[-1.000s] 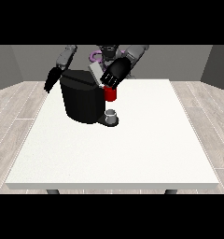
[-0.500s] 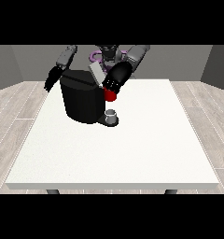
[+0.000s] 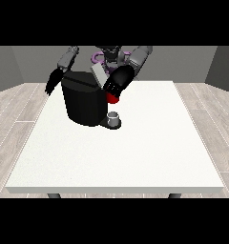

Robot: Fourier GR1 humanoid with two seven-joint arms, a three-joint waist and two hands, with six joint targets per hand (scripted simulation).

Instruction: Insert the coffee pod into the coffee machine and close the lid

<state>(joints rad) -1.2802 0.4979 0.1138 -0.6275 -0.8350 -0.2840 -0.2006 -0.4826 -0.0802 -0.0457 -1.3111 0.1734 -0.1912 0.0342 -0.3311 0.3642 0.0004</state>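
Hand at the view's right (image 3: 117, 84) sits against the black coffee machine (image 3: 84, 104) on the white desk (image 3: 135, 152) (finger state unclear), just above a red thing at the machine (image 3: 113, 98)

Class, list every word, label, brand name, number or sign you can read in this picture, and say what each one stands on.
None: no readable text shows anywhere in the front view.
The black coffee machine shows plain dark faces, no brand or label.
The white table bears no marks.
The small grey thing at the machine's base carries no lettering that can be made out.
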